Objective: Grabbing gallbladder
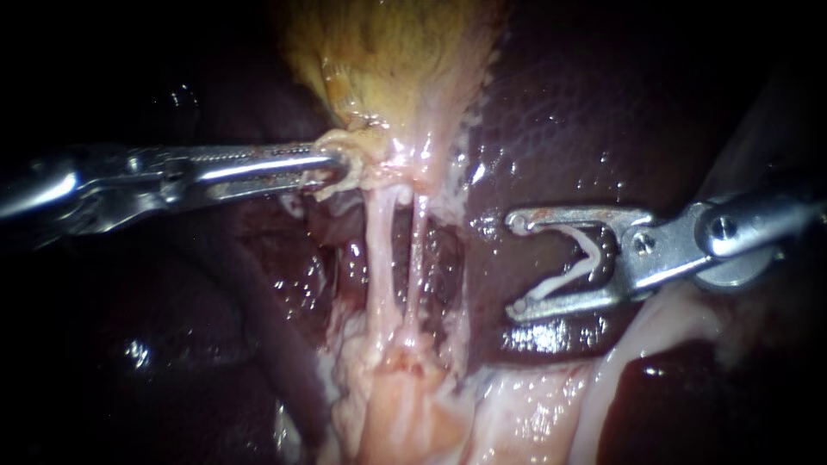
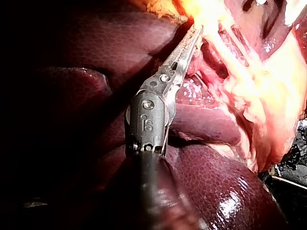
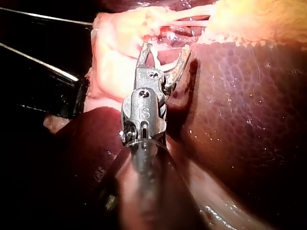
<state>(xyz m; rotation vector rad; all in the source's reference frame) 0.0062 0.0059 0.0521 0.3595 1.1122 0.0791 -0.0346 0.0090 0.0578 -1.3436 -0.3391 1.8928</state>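
**Right instrument wide open, left one clamped on the gallbladder**

Right instrument sits closest to the endoscope. It comes in from the right and hovers over the dark liver. Its end effector gapes wide, with the tips well apart and nothing of the tissue between them. A small white V-shaped clip sits deep in the gap, though it's hard to say how firmly it's seated. The right wrist view shows the same spread-open fork, pointing toward the pale tissue.

The left instrument comes in from the left. Its end effector is closed tight on the pale, frilly tissue at the narrow bottom end of the gallbladder. The gallbladder is the yellowish sac at the top middle, lying against the liver. In the left wrist view the slim jaws lie together with their tip buried in that same yellow-white tissue.

Just below the grip, two pale tubes run side by side, down to a lump of pinkish-white tissue at the bottom.
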